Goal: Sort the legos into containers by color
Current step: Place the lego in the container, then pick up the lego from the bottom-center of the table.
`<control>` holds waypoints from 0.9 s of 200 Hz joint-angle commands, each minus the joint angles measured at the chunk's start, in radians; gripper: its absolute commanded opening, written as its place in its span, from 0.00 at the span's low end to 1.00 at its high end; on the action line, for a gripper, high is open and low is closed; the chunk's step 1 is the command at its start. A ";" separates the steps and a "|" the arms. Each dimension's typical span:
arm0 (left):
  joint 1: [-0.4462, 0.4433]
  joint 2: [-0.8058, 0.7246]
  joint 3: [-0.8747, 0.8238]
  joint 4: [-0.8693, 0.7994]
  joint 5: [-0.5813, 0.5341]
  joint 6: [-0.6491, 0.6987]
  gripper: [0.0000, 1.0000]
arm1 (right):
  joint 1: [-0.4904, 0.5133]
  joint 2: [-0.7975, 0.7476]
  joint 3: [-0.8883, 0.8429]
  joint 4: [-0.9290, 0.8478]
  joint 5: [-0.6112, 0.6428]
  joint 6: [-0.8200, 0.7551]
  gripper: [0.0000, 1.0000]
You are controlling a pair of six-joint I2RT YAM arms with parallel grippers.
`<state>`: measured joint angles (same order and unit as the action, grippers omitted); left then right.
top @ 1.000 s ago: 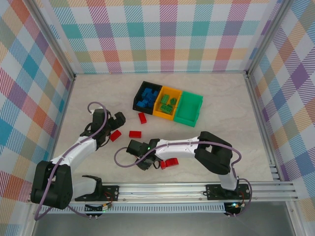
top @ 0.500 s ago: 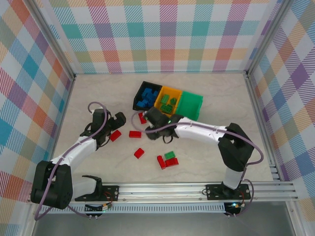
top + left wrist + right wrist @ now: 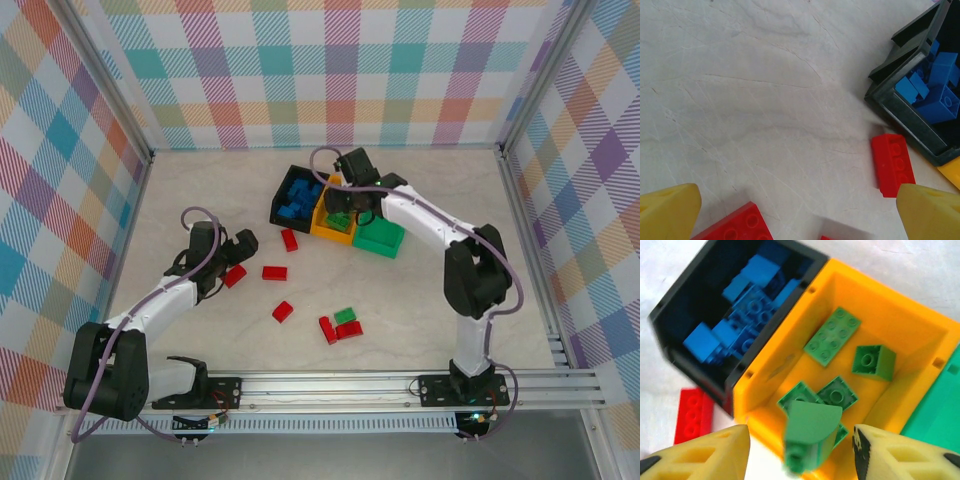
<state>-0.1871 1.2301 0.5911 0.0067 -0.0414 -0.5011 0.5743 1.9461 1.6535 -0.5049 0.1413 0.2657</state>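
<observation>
1. Step in hand: dropping a green brick (image 3: 812, 422) into the orange bin (image 3: 890, 295). The brick sits loose between the right gripper's (image 3: 348, 205) fingers with a gap on each side. Fingers are parted, not gripping.
2. The orange bin has greens and the black bin (image 3: 280, 205) has blues, so reds likely go in the green bin (image 3: 385, 240).
3. Left gripper (image 3: 797, 200) is spread wide and holds nothing, low over the table among the red bricks (image 3: 274, 272).
4. Next, my guess: the right arm lifts clear and goes for the stray green (image 3: 346, 315) near the front. It lies just beside reds, so the pinch must be clean. The left can come down on a red and close.
</observation>
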 commanded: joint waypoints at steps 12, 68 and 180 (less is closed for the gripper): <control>0.014 0.008 0.012 0.014 0.011 0.017 1.00 | 0.003 -0.022 -0.021 -0.057 -0.081 -0.021 0.65; 0.013 0.012 0.009 0.021 0.017 0.021 1.00 | 0.112 -0.259 -0.363 -0.023 -0.144 -0.018 0.65; 0.014 0.007 -0.007 0.042 0.021 0.014 1.00 | 0.330 -0.322 -0.617 -0.136 -0.094 0.072 0.75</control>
<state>-0.1871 1.2575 0.5915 0.0303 -0.0158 -0.5007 0.8539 1.5936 1.0428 -0.6113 0.0147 0.3058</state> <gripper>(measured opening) 0.996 0.737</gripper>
